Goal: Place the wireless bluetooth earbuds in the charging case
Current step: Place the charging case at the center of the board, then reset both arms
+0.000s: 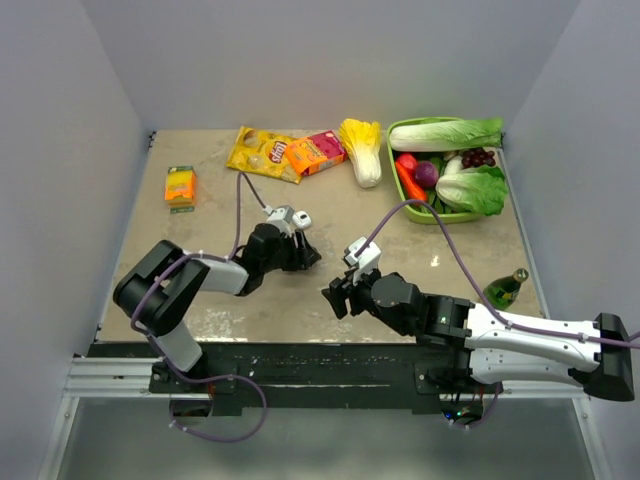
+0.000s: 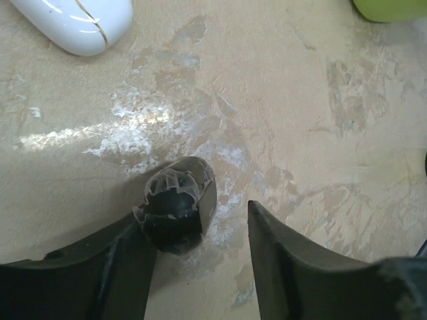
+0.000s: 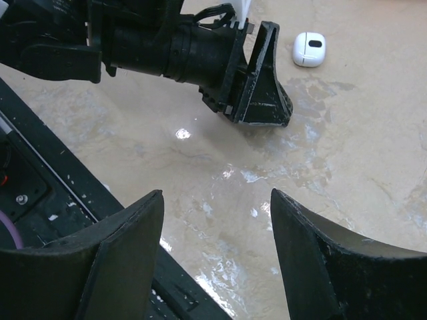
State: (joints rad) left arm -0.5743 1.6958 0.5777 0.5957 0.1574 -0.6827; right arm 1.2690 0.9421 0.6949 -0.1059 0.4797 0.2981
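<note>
1. Black fingers of the right gripper [image 3: 217, 195] stand wide apart with only bare table [image 3: 220, 167] between them. It hangs on the near side of the left gripper [image 3: 257, 100], facing it, close but not touching.
2. Low at the tabletop, the left gripper [image 2: 193, 213] has its jaws apart and grips nothing. A black oval piece [image 2: 175, 213] lies between its fingers, touching the inner face of one, with a clear gap to the other. I take it for a black charging case.
3. The piece's long axis runs roughly along the left gripper's fingers, pointing away from the wrist. A closing move would therefore meet it across its shorter width, and the left arm is plainly the nearer one.
4. Beyond the left gripper's fingertips, off toward the finger the black piece touches, a white case [image 3: 309, 49] lies flat and apart. Its seam suggests it is shut.
5. None of the earbuds can be made out. The black piece shows a pale ragged rim round a dark hollow, and whether a bud sits there I cannot tell. From overhead the left gripper hides it.
6. Far beyond the left gripper lie a yellow snack bag [image 1: 262, 152] and a green basket [image 1: 437, 217].
</note>
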